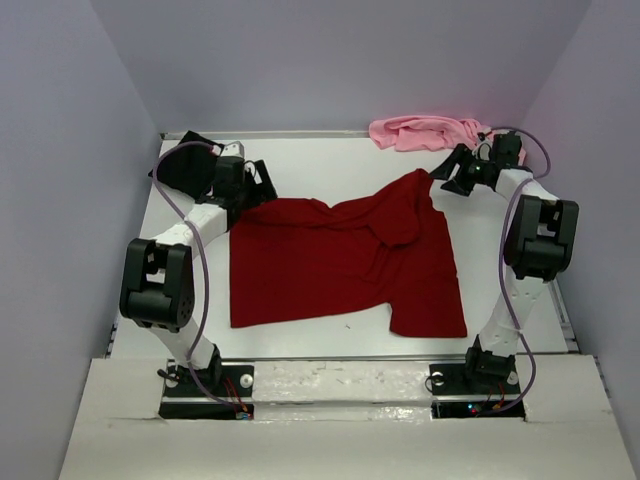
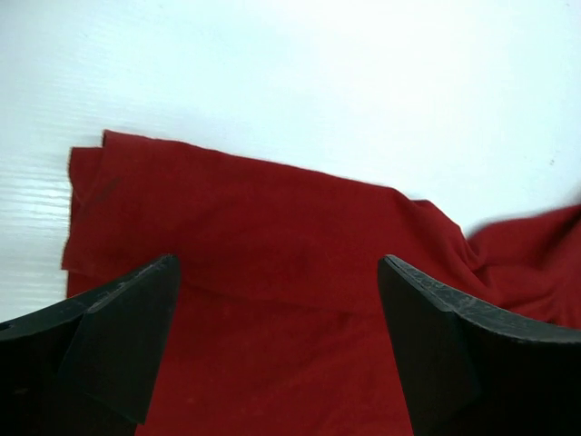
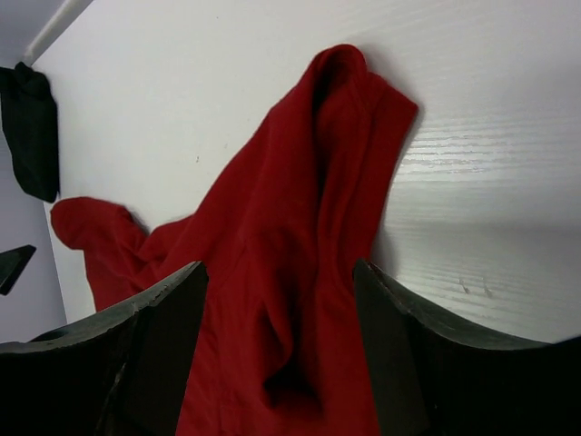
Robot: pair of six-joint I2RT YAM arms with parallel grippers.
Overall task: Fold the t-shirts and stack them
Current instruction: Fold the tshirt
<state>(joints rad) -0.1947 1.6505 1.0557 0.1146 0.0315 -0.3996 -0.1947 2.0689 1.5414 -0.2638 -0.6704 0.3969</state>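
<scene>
The dark red t-shirt [image 1: 340, 262] lies spread across the middle of the table, its far right sleeve bunched up [image 3: 309, 227]. A crumpled light pink t-shirt [image 1: 425, 132] sits at the back right. At the back left corner, behind the left arm, lies the black t-shirt [image 1: 183, 165], also visible in the right wrist view [image 3: 32, 127]. My left gripper [image 1: 262, 190] hangs open just above the red shirt's far left edge [image 2: 227, 236], nothing between its fingers. My right gripper [image 1: 447, 178] is open beside the bunched sleeve, its fingers just to the right of the cloth.
White table [image 1: 330, 160] enclosed by grey walls on three sides. A raised rim runs along the back edge. Both arm bases [image 1: 205, 385] stand at the near edge.
</scene>
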